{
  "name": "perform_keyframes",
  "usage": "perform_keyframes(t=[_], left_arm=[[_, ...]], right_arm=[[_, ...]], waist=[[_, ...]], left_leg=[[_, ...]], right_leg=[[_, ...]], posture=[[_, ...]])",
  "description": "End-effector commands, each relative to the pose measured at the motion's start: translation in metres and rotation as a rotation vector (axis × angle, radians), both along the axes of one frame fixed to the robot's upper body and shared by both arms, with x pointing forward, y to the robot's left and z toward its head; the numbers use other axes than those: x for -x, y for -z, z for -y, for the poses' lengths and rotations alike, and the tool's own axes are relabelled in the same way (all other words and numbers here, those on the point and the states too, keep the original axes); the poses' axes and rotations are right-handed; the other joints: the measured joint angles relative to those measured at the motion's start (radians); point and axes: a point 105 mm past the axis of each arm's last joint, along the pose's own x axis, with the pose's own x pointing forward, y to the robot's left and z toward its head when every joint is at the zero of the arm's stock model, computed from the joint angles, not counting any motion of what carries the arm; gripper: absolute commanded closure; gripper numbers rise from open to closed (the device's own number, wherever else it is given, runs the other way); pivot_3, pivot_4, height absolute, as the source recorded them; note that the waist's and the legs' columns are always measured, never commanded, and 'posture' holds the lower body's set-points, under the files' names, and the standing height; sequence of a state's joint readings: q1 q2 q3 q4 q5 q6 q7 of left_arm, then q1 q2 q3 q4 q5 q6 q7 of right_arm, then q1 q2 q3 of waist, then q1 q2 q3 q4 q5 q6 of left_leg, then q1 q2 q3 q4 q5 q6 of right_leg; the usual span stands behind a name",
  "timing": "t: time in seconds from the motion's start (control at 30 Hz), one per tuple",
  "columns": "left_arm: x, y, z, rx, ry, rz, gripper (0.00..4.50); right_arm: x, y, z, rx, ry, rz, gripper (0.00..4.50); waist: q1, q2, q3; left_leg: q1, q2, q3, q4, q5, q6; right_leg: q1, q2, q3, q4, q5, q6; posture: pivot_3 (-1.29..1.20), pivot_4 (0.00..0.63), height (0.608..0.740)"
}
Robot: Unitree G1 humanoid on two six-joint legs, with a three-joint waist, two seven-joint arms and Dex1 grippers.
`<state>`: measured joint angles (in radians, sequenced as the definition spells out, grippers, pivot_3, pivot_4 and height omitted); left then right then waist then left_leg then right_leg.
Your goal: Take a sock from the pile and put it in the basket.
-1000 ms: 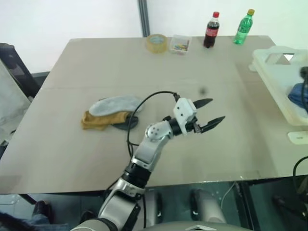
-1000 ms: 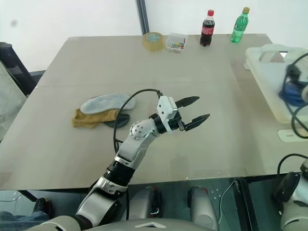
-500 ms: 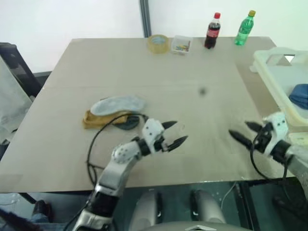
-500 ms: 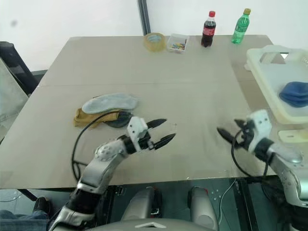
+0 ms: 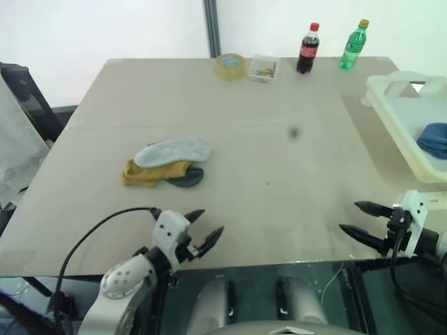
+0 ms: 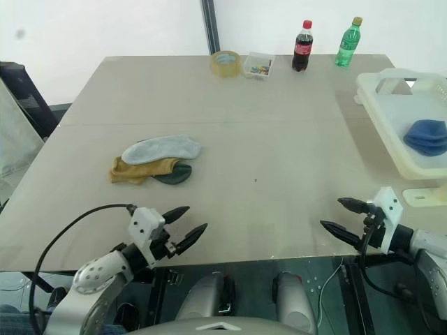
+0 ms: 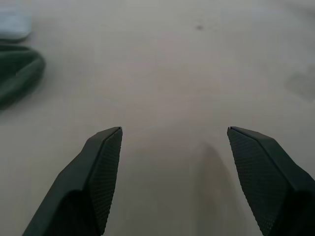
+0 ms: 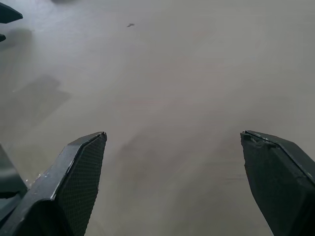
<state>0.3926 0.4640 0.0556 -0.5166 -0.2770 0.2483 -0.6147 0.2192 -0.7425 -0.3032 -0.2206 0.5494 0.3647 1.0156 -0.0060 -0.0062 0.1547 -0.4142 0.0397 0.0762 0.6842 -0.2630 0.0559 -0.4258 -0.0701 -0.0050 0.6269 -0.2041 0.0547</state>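
- On the desk [image 5: 279, 105], a broad beige rectangular top, the pile [image 5: 166, 164] counts three ankle socks: one light grey [image 5: 172, 151], one mustard yellow [image 5: 148, 173] and one dark grey [image 5: 183, 177], overlapping each other, towards the left edge and nearer the near edge than the far one.
- At the right edge stands one basket [image 5: 391, 105], a large cream-white rectangular plastic tub with a thick rim and a handle cut-out; one royal blue sock [image 6: 426, 136] lies inside it.
- Along the far edge stand two bottles, one dark cola bottle with a red cap [image 5: 306, 49] and one green plastic bottle with a yellow cap [image 5: 352, 45], beside one small clear box [image 5: 263, 67] of coloured bits and one roll of tan tape [image 5: 229, 65].
- Two grippers hover at the near edge: the left gripper [image 5: 202, 232] towards the near left corner, the right gripper [image 5: 362, 222] towards the near right corner.
- Each has its two black fingers spread wide with nothing between them, as the wrist views show (left [image 7: 172, 130], right [image 8: 172, 133]).
- The pile lies farther in from the left gripper, apart from it; the dark grey sock [image 7: 15, 73] is the nearest to it.
- The basket lies beyond the right gripper, apart from it.
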Motion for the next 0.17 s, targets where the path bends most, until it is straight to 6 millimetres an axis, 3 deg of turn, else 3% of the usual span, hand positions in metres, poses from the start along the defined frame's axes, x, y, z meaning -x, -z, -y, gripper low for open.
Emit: perform_keyframes(t=[0.03, 0.17], left_arm=[[0.002, -0.017, -0.009, -0.017, -0.042, 0.081, 0.82], [0.001, -0.018, -0.023, -0.031, -0.124, 0.108, 0.82]], right_arm=[[-0.002, -0.011, 0.009, 0.020, 0.019, 0.054, 0.06], [-0.002, -0.013, 0.008, 0.013, 0.029, 0.068, 0.06]], waist=[[0.001, 0.000, 0.000], [0.000, 0.000, 0.000]], left_leg=[[0.000, 0.000, 0.000, 0.000, 0.000, 0.000], [-0.001, 0.000, 0.000, 0.000, 0.000, 0.000]], right_leg=[[0.000, 0.000, 0.000, 0.000, 0.000, 0.000], [0.000, 0.000, 0.000, 0.000, 0.000, -0.001]], posture=[[0.00, 0.150, 0.740], [0.00, 0.150, 0.740]])
